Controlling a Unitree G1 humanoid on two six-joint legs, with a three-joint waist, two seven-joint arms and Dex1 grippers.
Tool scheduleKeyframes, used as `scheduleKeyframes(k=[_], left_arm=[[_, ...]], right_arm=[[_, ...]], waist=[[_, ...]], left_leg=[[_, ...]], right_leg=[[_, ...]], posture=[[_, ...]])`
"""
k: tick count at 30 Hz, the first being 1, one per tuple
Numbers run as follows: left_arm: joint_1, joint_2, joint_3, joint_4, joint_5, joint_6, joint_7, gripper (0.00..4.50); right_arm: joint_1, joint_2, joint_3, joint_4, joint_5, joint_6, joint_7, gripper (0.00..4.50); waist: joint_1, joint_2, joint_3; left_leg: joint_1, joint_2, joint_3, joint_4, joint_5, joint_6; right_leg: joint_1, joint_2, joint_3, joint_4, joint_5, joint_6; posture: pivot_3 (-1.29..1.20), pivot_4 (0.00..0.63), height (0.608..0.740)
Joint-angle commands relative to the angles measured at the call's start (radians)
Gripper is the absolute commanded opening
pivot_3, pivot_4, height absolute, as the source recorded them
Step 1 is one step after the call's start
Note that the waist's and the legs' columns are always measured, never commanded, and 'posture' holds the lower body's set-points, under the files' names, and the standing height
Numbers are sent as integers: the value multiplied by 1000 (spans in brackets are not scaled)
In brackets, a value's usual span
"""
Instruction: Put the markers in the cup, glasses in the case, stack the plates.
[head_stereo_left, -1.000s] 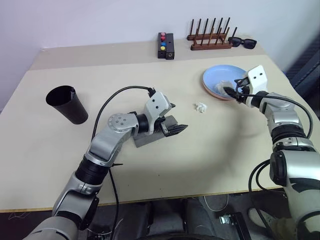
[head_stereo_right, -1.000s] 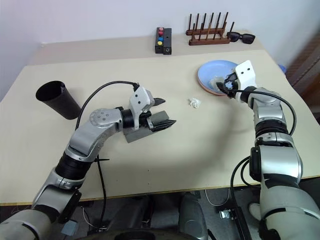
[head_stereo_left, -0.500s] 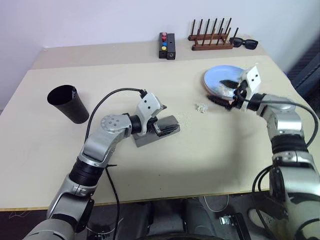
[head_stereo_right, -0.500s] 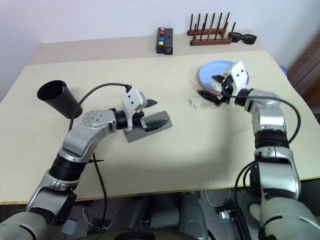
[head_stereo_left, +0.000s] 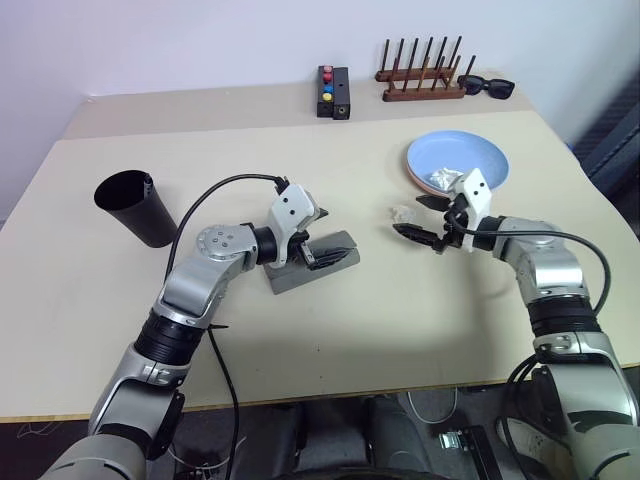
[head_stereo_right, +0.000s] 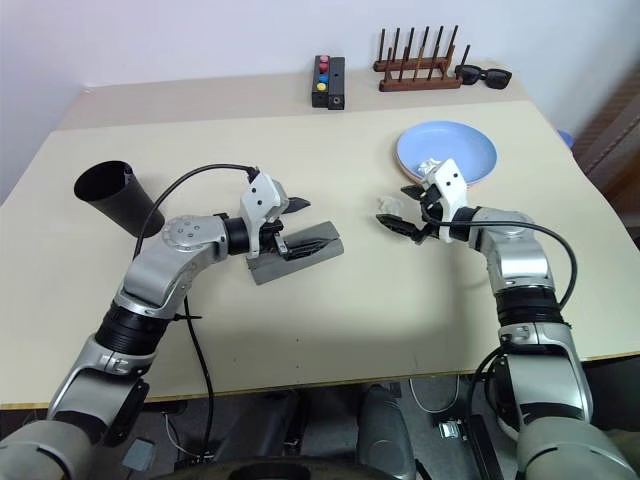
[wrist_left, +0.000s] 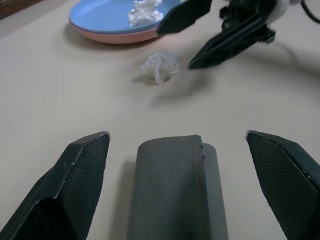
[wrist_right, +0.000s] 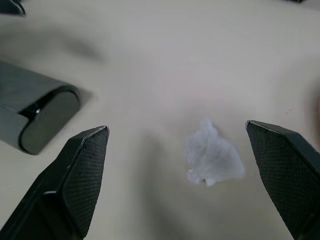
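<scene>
Fingers of the left gripper (head_stereo_left: 325, 238) spread wide over the case (head_stereo_left: 312, 265); right gripper (head_stereo_left: 420, 216) spread beside the paper wad (head_stereo_left: 403, 213).

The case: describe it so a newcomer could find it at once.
On the beige table, near the middle, the open left gripper straddles the grey oblong case, which lies closed. Unlike the black button box at the far edge, it is plain grey with rounded ends.
</scene>
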Motion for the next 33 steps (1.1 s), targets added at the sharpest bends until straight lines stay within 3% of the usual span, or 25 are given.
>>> scheduleKeyframes(k=[1,8,9,12,18,27,30,33], left_arm=[[2,8,30,-57,-4,-2,10,4500],[19,10,33,-99,-8,24,26,4500],[22,11,35,-104,-8,28,27,4500],[27,13,38,-110,-9,35,31,4500],[27,7,33,-108,-8,36,34,4500],[17,-3,29,-82,-5,23,27,4500],[14,-8,26,-78,-3,20,27,4500],[11,-14,25,-75,-1,18,27,4500]], right_arm=[[-57,19,-3,82,-21,-72,-25,4473],[-162,51,-3,336,-67,-202,-74,4473],[-177,51,-6,363,-70,-215,-79,4232],[-203,49,-10,402,-72,-236,-70,3222],[-204,36,-11,389,-77,-259,-64,88],[-229,-11,-64,242,-22,-221,-69,33],[-305,-41,-95,295,-27,-246,-114,33],[-392,-70,-102,423,-83,-325,-253,33]], waist=[[0,0,0],[-3,0,0],[-3,0,0],[-2,0,0],[-4,0,0],[-2,0,0],[-2,0,0],[-3,0,0]], left_leg=[[0,0,0,0,0,0],[0,0,0,0,0,0],[0,0,0,0,0,0],[0,0,0,0,0,0],[0,0,0,0,0,0],[0,0,0,0,0,0],[0,0,0,0,0,0],[0,0,0,-1,0,0]], right_leg=[[0,0,0,0,0,0],[0,0,0,0,0,0],[0,0,0,0,0,0],[0,0,0,0,0,0],[0,0,0,0,0,0],[0,0,0,0,0,0],[0,0,0,0,0,0],[0,0,0,0,0,0]], posture=[[0,150,740],[0,150,740],[0,150,740],[0,150,740],[0,150,740],[0,150,740],[0,150,740],[0,150,740]])
